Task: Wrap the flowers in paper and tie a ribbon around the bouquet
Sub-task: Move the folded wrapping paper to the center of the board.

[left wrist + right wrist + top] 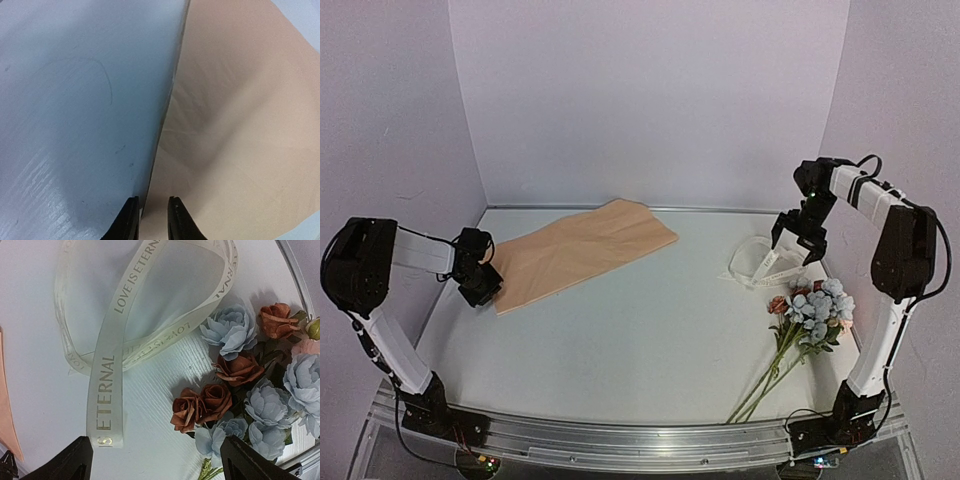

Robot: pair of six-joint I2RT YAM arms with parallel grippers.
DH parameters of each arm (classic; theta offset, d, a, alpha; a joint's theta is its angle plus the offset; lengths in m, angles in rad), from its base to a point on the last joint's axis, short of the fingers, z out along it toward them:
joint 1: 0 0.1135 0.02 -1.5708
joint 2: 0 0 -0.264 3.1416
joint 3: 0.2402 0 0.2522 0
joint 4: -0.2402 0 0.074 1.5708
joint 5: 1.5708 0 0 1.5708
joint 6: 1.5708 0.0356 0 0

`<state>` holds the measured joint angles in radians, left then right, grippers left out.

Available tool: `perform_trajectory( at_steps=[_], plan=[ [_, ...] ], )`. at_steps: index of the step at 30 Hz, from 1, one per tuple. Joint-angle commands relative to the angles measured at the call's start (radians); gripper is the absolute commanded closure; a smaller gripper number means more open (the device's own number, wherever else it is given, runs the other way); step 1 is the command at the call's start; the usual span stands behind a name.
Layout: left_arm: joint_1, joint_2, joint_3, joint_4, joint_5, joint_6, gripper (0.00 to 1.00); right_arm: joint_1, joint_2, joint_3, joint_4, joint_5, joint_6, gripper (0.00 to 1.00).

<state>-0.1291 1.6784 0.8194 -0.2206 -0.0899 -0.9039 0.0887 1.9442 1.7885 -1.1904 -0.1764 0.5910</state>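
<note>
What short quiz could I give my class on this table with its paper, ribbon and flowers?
1. True or false: the long cream-white lettered ribbon lies on the large tan kraft-brown paper sheet.
2. The right gripper, above the ribbon, is: A) open B) shut on the ribbon C) shut on a stem.
3. Fill in: the bunch of thin green-stemmed pink, brown and pale-blue flowers lies nearest the ___ arm.
Key: 1 false; 2 A; 3 right.
</note>
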Motion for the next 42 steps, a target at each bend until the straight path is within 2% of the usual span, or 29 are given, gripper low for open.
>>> perform_trajectory(
  at_steps=[1, 3, 8, 11, 12, 15, 19, 24, 26, 30, 34, 38, 39, 40, 42],
  plan=[
    [-0.053, -0.053, -0.029, -0.031, 0.01, -0.005, 0.96, 0.038, -0.037, -0.027, -0.006, 0.032, -0.021, 0.09],
    [-0.091, -0.091, -0.042, -0.052, -0.006, -0.022, 1.0, 0.042, -0.047, -0.049, -0.007, 0.069, -0.022, 0.09],
    [-0.199, -0.203, -0.094, -0.109, -0.038, -0.106, 1.0, 0.041, -0.05, -0.054, -0.057, 0.21, -0.031, 0.09],
    [-0.239, -0.273, -0.149, -0.125, -0.038, -0.173, 1.0, 0.032, 0.014, 0.037, -0.177, 0.377, -0.07, 0.05],
    [-0.247, -0.304, -0.169, -0.127, -0.034, -0.19, 1.0, 0.015, 0.058, 0.104, -0.238, 0.379, -0.075, 0.05],
    [-0.257, -0.376, -0.2, -0.149, -0.038, -0.21, 1.0, 0.01, 0.099, 0.153, -0.276, 0.252, -0.084, 0.12],
    [-0.27, -0.455, -0.227, -0.176, -0.034, -0.222, 1.0, 0.034, -0.002, 0.011, -0.127, 0.196, -0.071, 0.12],
    [-0.304, -0.525, -0.258, -0.189, -0.015, -0.239, 1.0, 0.042, -0.049, 0.017, -0.096, 0.078, -0.027, 0.25],
    [-0.33, -0.545, -0.264, -0.19, -0.013, -0.249, 1.0, 0.083, -0.06, 0.016, -0.072, 0.025, -0.019, 0.25],
    [-0.438, -0.55, -0.265, -0.169, -0.003, -0.288, 1.0, 0.213, -0.088, -0.028, -0.059, 0.03, -0.037, 0.23],
    [-0.611, -0.522, -0.259, -0.179, -0.018, -0.347, 1.0, 0.318, -0.1, -0.12, 0.042, -0.009, 0.022, 0.23],
    [-0.731, -0.483, -0.273, -0.157, 0.017, -0.371, 1.0, 0.46, -0.024, -0.096, 0.103, -0.032, 0.05, 0.22],
    [-0.755, -0.469, -0.27, -0.156, 0.029, -0.364, 0.99, 0.485, 0.011, -0.074, 0.105, -0.035, 0.057, 0.22],
    [-0.771, -0.458, -0.267, -0.157, 0.039, -0.358, 0.93, 0.513, 0.043, -0.049, 0.11, -0.038, 0.071, 0.22],
    [-0.798, -0.452, -0.241, -0.193, 0.041, -0.336, 0.69, 0.562, 0.096, -0.004, 0.131, -0.034, 0.102, 0.22]
  ],
)
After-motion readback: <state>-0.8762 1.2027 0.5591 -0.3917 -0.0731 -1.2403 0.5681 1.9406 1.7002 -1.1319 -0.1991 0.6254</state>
